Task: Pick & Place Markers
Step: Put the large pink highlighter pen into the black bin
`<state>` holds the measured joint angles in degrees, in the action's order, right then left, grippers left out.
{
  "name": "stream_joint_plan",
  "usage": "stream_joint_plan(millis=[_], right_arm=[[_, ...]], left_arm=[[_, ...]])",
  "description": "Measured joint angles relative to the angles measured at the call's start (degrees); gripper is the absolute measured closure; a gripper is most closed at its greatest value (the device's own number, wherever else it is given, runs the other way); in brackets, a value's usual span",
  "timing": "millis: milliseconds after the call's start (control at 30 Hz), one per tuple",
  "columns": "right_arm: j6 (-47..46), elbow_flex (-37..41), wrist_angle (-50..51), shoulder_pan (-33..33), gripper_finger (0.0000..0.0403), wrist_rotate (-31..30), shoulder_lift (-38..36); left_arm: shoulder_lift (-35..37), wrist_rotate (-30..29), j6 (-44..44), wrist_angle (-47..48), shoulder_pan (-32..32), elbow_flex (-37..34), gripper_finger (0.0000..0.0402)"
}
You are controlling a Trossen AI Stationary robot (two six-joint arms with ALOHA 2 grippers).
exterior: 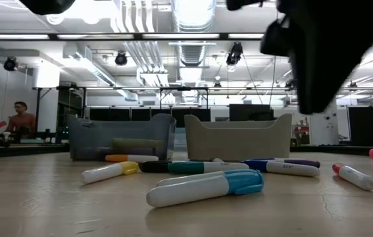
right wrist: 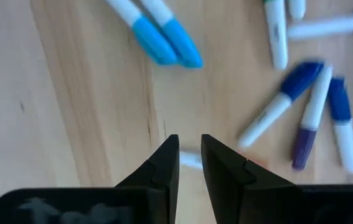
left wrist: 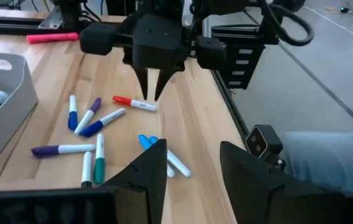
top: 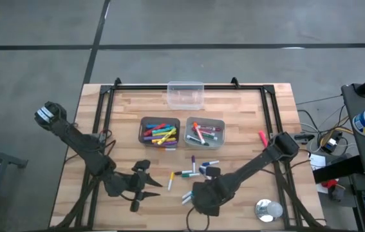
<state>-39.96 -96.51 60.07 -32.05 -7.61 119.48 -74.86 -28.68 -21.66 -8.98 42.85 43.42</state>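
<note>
1. Markers [top: 198, 173], slim white-barrelled pens with coloured caps, lie scattered on the pale wooden table [top: 246, 129] in front of two grey plastic bins [top: 159, 131] holding more.
2. Right gripper [left wrist: 153, 94] hangs over the red-capped marker [left wrist: 134, 103], fingers nearly together, gripping nothing.
3. Left gripper [top: 145, 191] waits nearby, fingers parted and empty.
</note>
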Motion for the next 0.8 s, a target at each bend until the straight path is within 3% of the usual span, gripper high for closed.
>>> stream_joint_plan(millis=[200, 567, 800], right_arm=[[-10.94, 1.37, 6.79, -1.73, 0.034, 0.15, -0.04], [-21.73, 2.75, 10.22, -3.22, 0.034, -0.08, -0.07], [-24.65, 2.43, 10.02, -2.11, 0.0339, 0.07, -0.07]], left_arm=[[-0.01, -1.57, 0.45, -0.34, -0.09, -0.48, 0.026], [-0.01, -20.74, 9.91, -1.54, -3.21, 0.46, 0.026], [-0.01, -21.82, 16.48, -1.54, -5.1, 0.46, 0.026]])
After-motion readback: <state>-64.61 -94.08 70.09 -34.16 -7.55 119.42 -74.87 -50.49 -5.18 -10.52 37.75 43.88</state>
